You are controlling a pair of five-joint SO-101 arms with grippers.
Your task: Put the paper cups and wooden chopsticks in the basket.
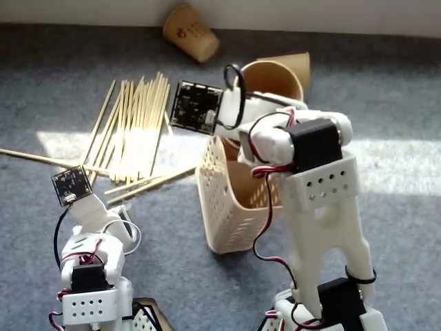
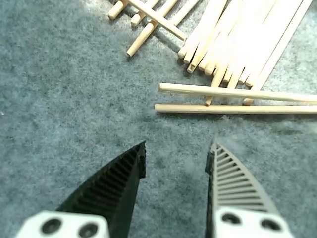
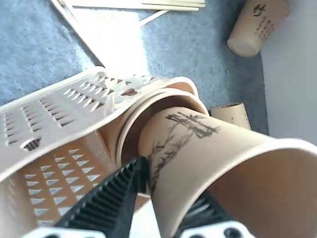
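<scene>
At the middle of the grey, felt-like tabletop [image 1: 400, 234] stands a cream perforated plastic basket [image 1: 227, 221], tilted, with tan paper cups nested inside it [image 3: 163, 101]. The right arm's fingers [image 3: 116, 198] are clamped on 1 more tan paper cup [image 3: 213, 148], held directly above the basket's mouth, its base already entering the nested stack. 2 loose paper cups lie on their sides beyond the basket: 1 just behind the held cup [image 1: 298, 63], 1 at the far edge [image 1: 191, 32].

The pale wooden chopsticks [image 1: 134, 124] lie fanned out on the tabletop, the nearest reaching right up to the basket's side, on the left arm's side. The left arm's fingers [image 2: 116, 183] hover apart above bare tabletop, holding nothing. The 2 nearest chopsticks [image 2: 233, 99] lie just ahead of them, their long axis running from 1 finger towards the other, so a wrist turn will probably be needed to pinch across them.
</scene>
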